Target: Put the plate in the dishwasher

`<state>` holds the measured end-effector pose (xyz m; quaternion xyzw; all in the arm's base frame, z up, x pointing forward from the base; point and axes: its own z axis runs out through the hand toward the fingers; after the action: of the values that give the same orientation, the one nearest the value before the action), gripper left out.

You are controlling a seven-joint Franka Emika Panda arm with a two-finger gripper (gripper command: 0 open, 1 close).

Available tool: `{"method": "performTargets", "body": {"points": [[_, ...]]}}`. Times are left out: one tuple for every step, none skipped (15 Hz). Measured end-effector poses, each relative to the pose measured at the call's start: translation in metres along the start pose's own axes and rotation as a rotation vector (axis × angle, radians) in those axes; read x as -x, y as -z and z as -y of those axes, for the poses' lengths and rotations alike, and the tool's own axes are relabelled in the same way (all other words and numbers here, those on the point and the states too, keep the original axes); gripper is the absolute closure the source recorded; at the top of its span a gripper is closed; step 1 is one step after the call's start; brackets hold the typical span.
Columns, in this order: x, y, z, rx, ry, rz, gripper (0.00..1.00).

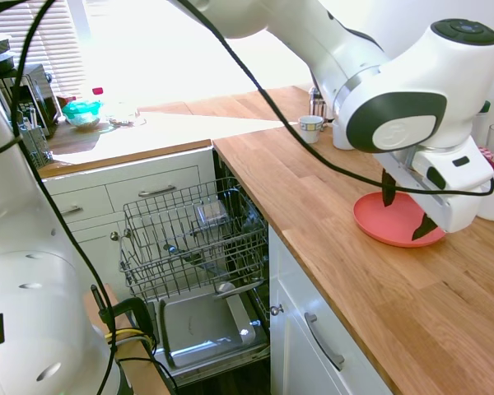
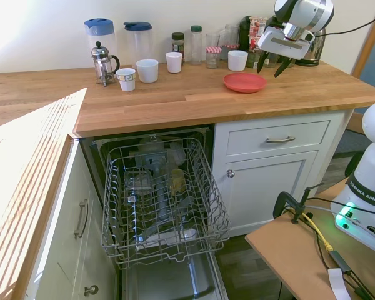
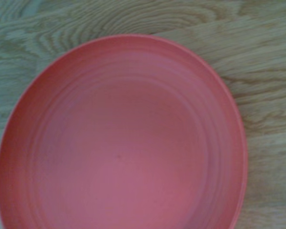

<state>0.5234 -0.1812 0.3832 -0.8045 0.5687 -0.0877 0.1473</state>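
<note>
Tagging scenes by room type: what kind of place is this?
Almost certainly a home kitchen: wooden countertop over white cabinets, an open dishwasher with its rack pulled out, plus mugs and a French press along the wall.

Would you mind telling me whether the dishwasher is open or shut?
Open: the dishwasher has its door folded down and its wire rack pulled out, away from the counter.
</note>
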Motion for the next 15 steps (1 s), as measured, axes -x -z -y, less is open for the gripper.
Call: {"method": "performTargets", "body": {"points": [[-0.004, -0.004, 0.001, -0.005, -0.009, 0.002, 0.00], [-0.007, -0.008, 0.003, -0.022, -0.012, 0.006, 0.00], [-0.010, -0.012, 0.006, -0.037, -0.013, 0.015, 0.00], [-0.012, -0.017, 0.009, -0.045, -0.015, 0.022, 1.00], [-0.014, -0.022, 0.010, -0.048, -0.019, 0.029, 1.00], [-0.015, -0.028, 0.010, -0.050, -0.021, 0.035, 1.00], [-0.016, -0.031, 0.009, -0.048, -0.022, 0.036, 1.00], [-0.017, -0.034, 0.008, -0.050, -0.023, 0.036, 1.00], [-0.018, -0.036, 0.008, -0.050, -0.022, 0.038, 1.00], [-0.018, -0.038, 0.008, -0.048, -0.022, 0.039, 1.00], [-0.018, -0.040, 0.008, -0.045, -0.022, 0.041, 1.00], [-0.018, -0.043, 0.008, -0.043, -0.021, 0.040, 1.00], [-0.017, -0.046, 0.008, -0.042, -0.022, 0.041, 1.00], [-0.016, -0.048, 0.009, -0.043, -0.027, 0.044, 1.00], [-0.016, -0.051, 0.009, -0.046, -0.031, 0.046, 1.00]]}}
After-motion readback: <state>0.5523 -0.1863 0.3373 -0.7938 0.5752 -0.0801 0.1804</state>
